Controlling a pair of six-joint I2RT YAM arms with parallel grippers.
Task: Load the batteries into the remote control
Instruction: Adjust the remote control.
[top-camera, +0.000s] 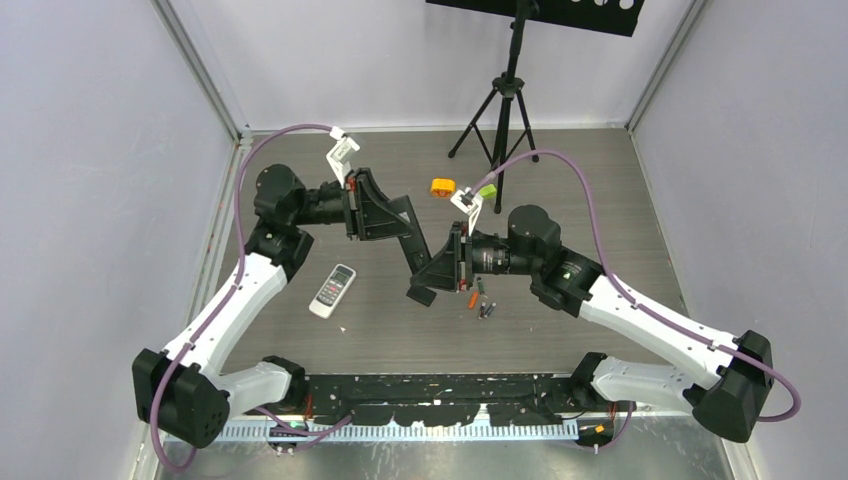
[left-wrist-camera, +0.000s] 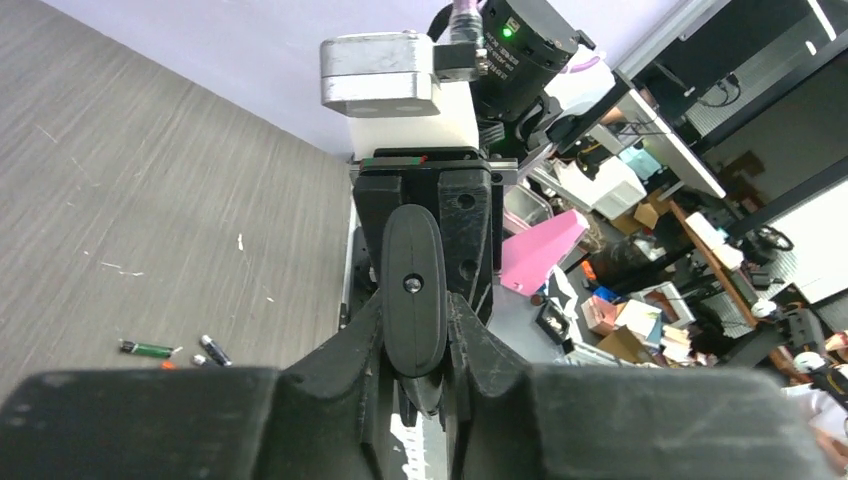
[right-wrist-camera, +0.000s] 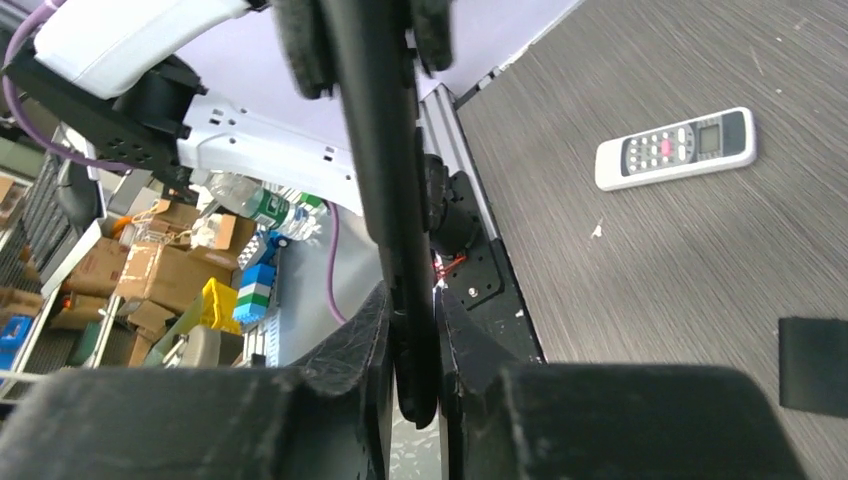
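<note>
Tiny thin batteries, orange, dark green and dark grey, lie clustered on the desk below the right gripper. It and the left gripper both clench a slim black remote; a white remote lies apart

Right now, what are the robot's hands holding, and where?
The left gripper and right gripper each pinch one end of the same long black remote.

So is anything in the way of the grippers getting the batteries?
Nothing covers the batteries on the table, but the left gripper and right gripper are both shut on the black remote between them, so neither is free.
</note>
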